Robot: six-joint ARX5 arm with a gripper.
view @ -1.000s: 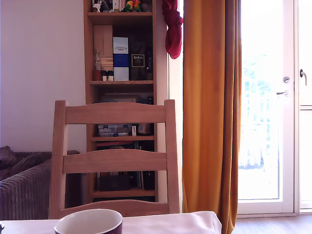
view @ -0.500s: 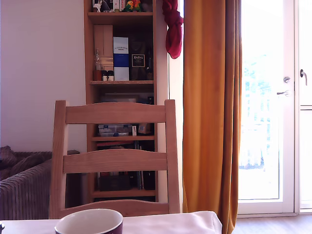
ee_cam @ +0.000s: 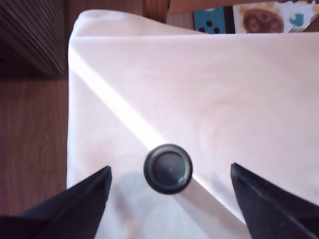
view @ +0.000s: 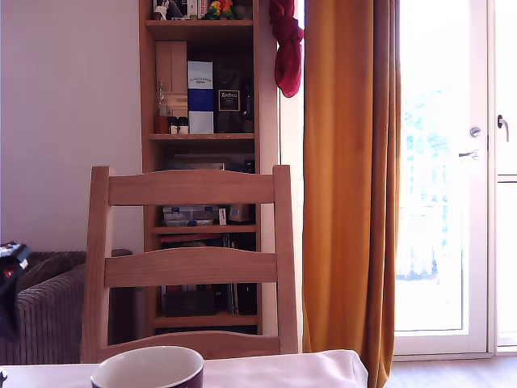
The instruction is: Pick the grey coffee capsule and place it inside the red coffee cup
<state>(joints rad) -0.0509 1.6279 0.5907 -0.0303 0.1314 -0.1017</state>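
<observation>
The counter (ee_cam: 209, 99) is covered by a pale pink cloth, with a bright stripe of sunlight running across it in the wrist view. In the exterior view a wooden chair (view: 191, 267) stands behind it, and the red coffee cup (view: 148, 369) sits at the bottom edge, only its pale rim and maroon side showing. The end effector (ee_cam: 170, 186) hangs above the cloth with its dark fingers (ee_cam: 75, 209) spread wide, gripping nothing. The grey coffee capsule (ee_cam: 168, 169) stands on the cloth between the fingers, touching neither, seen from straight above.
</observation>
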